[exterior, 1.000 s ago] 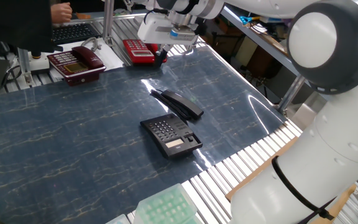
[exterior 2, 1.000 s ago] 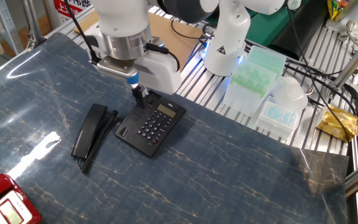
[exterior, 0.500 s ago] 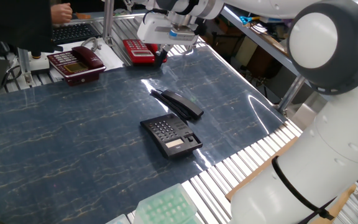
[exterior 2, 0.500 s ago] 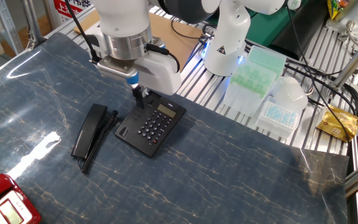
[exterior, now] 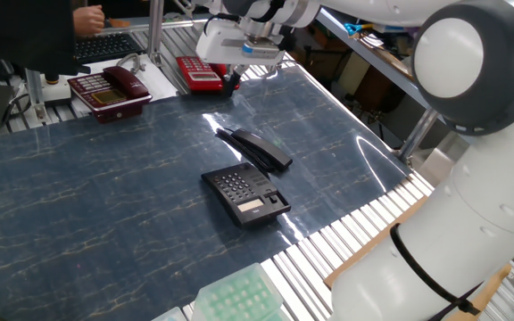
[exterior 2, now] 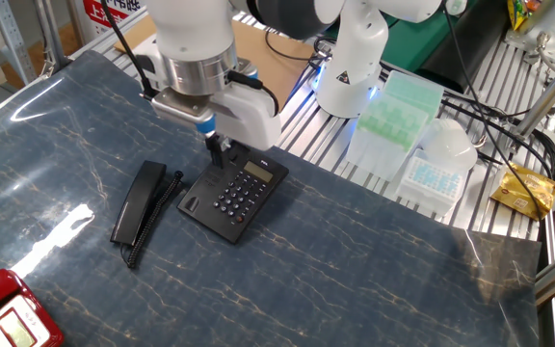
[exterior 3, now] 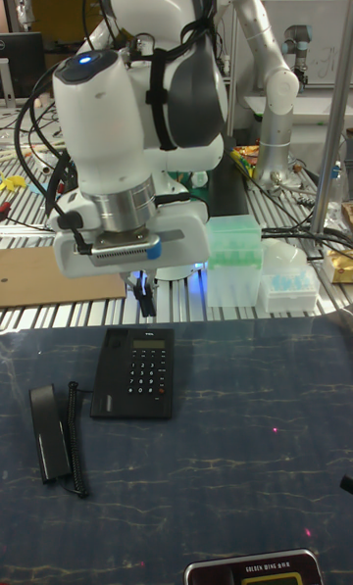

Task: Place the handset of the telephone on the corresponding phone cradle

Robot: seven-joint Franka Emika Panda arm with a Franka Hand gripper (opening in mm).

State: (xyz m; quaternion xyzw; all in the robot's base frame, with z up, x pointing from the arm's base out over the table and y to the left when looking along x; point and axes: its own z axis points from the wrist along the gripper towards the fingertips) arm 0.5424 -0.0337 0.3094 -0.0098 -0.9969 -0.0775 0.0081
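Observation:
The black telephone (exterior 2: 234, 188) (exterior: 246, 196) (exterior 3: 137, 372) lies flat on the blue marbled table, keypad up. Its phone cradle (exterior 3: 106, 377) is the bare strip on the side facing the handset. The slim black handset (exterior 2: 139, 200) (exterior: 259, 149) (exterior 3: 47, 433) lies on the table beside the base, apart from it and roughly parallel. Its coiled cord (exterior 2: 154, 220) runs between the two. My gripper (exterior 2: 218, 151) (exterior 3: 145, 303) (exterior: 230, 84) hangs above the display end of the base, well clear of the handset. Its fingers look shut with nothing in them.
A dark red phone (exterior: 110, 89) and a bright red phone (exterior: 199, 71) stand at the table's far end, the bright red one also in the other fixed view (exterior 2: 8, 318). Green tip racks (exterior 2: 393, 106) and a white box (exterior 2: 436, 169) sit on the slatted bench by the robot base.

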